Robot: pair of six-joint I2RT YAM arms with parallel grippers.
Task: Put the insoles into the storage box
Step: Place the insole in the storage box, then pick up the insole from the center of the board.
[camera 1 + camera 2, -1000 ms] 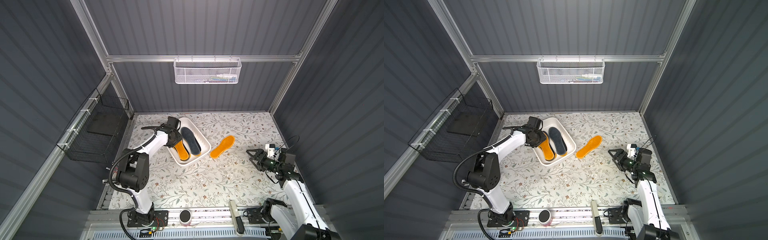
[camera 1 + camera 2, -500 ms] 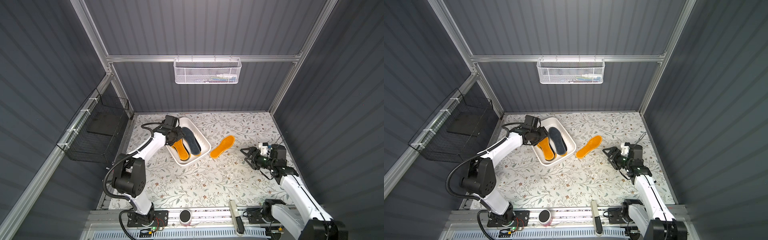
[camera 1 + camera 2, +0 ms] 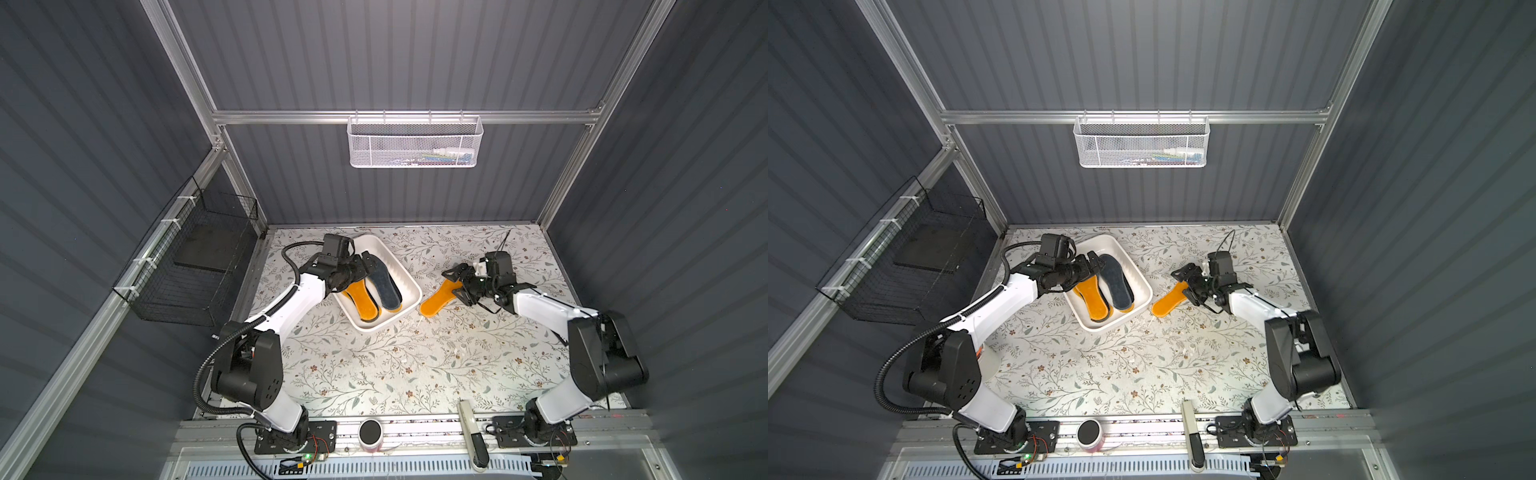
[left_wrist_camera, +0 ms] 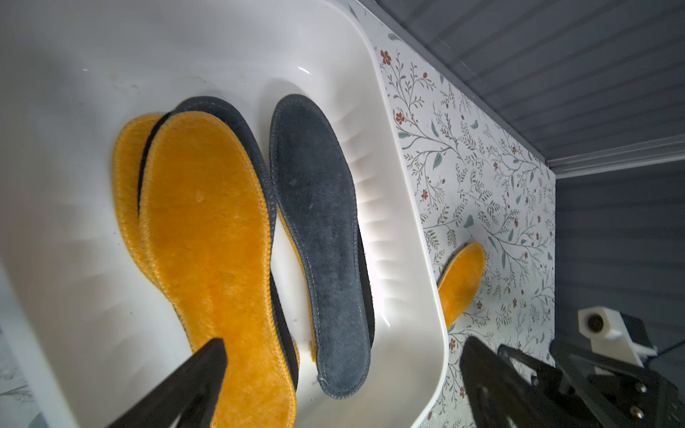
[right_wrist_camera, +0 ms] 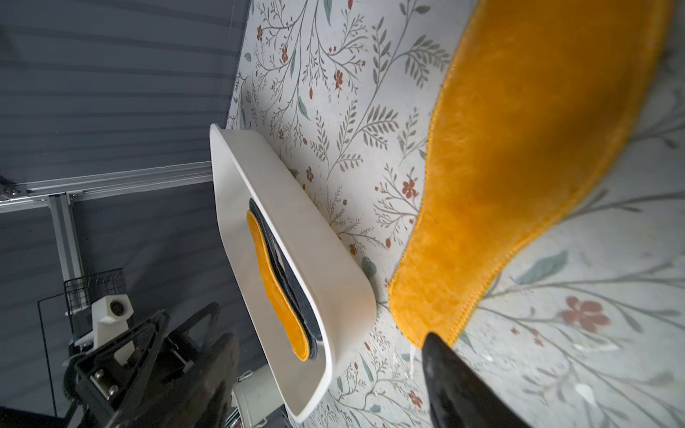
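Awaiting pickup: one insole point(image 3: 436, 300) on the bench point(image 3: 374, 365) (several others already lie in the box point(image 3: 401, 266)); left jaws and right jaws stand apart.

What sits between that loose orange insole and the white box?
Nothing visible: only bare table lies between the orange insole and the storage box. It must clear the box's low wall, and the left gripper, open above the box, may crowd the drop.
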